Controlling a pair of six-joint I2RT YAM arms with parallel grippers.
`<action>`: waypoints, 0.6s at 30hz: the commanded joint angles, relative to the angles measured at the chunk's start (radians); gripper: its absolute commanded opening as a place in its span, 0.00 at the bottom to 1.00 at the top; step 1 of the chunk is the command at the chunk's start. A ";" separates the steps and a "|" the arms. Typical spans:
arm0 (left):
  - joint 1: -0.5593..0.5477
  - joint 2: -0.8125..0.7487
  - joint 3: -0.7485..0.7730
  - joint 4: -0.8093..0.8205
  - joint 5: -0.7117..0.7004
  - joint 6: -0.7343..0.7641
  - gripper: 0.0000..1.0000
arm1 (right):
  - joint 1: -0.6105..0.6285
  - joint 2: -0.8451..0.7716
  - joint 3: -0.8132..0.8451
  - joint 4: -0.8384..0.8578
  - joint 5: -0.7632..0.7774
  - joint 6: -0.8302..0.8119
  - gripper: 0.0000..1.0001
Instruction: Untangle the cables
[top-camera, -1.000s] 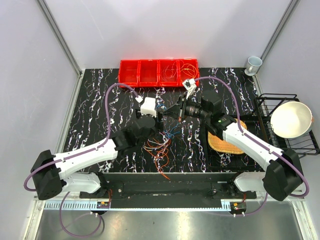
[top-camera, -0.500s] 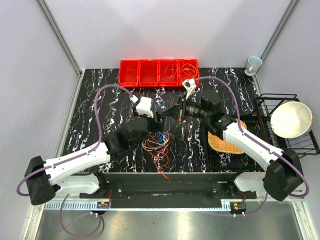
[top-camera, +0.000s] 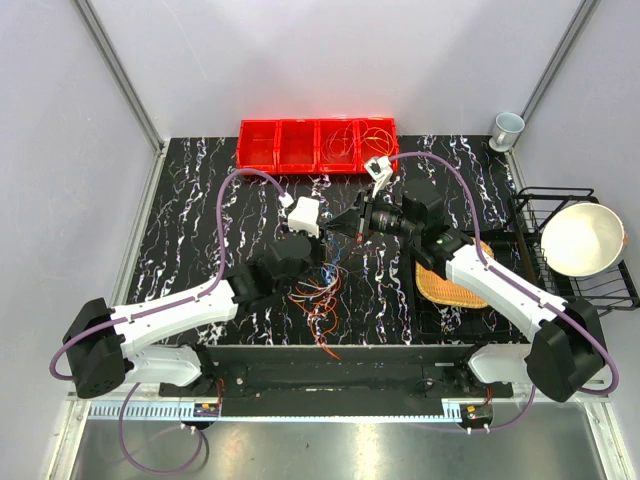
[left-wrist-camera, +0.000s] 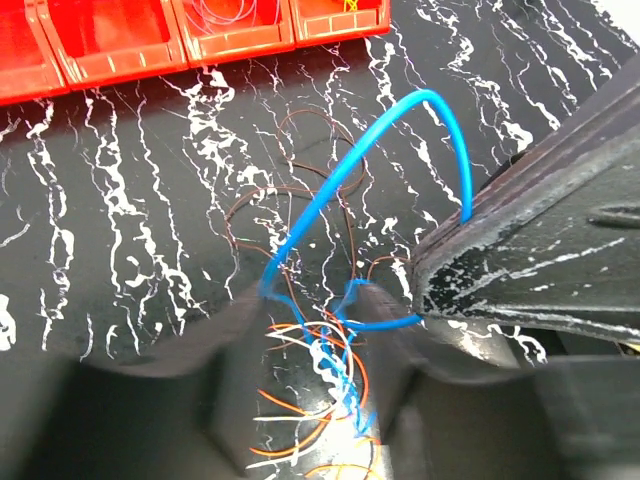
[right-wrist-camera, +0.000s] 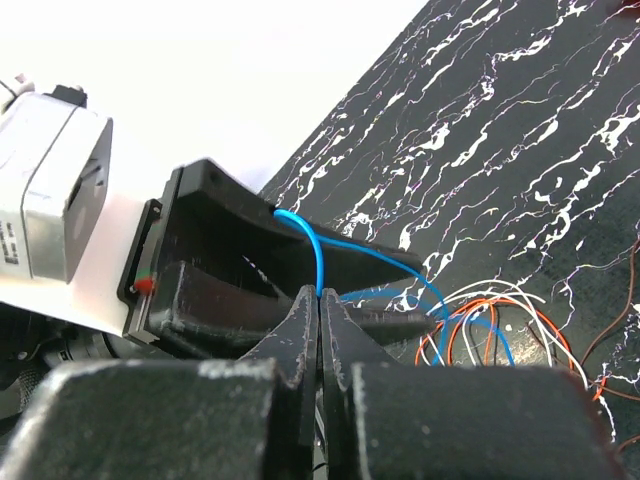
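Observation:
The cables (top-camera: 318, 295) lie in a loose orange, white and blue tangle on the black marbled table (top-camera: 200, 230). My right gripper (top-camera: 340, 228) (right-wrist-camera: 320, 295) is shut on the blue cable (right-wrist-camera: 310, 235), which it holds above the table. This blue cable (left-wrist-camera: 340, 170) arches up from the tangle to the right gripper's fingers (left-wrist-camera: 520, 250). My left gripper (top-camera: 322, 250) (left-wrist-camera: 310, 300) faces the right one closely. Its jaws stand apart around the lower blue strands, with orange and white cables (left-wrist-camera: 300, 400) below the gap. Thin brown loops (left-wrist-camera: 300, 125) lie on the table beyond.
A red tray of bins (top-camera: 262, 145) stands at the back, with coiled cables (top-camera: 360, 138) in its right compartments. A woven mat (top-camera: 445, 285) lies under the right arm. A wire rack (top-camera: 530, 215) with a white bowl (top-camera: 583, 238) stands at the right, a cup (top-camera: 507, 128) behind it.
My left gripper has shifted right, closer to the right gripper, and its jaws have narrowed around the blue cable. The right arm has not moved.

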 joint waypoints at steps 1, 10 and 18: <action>-0.003 -0.009 0.035 0.095 -0.023 0.027 0.25 | 0.007 -0.018 0.047 0.035 -0.028 0.007 0.00; -0.003 -0.052 -0.003 0.119 -0.018 0.035 0.00 | 0.007 -0.004 0.061 0.023 -0.034 0.004 0.00; -0.003 -0.095 -0.005 0.087 -0.051 0.026 0.00 | 0.006 -0.009 0.087 -0.057 0.016 -0.031 0.36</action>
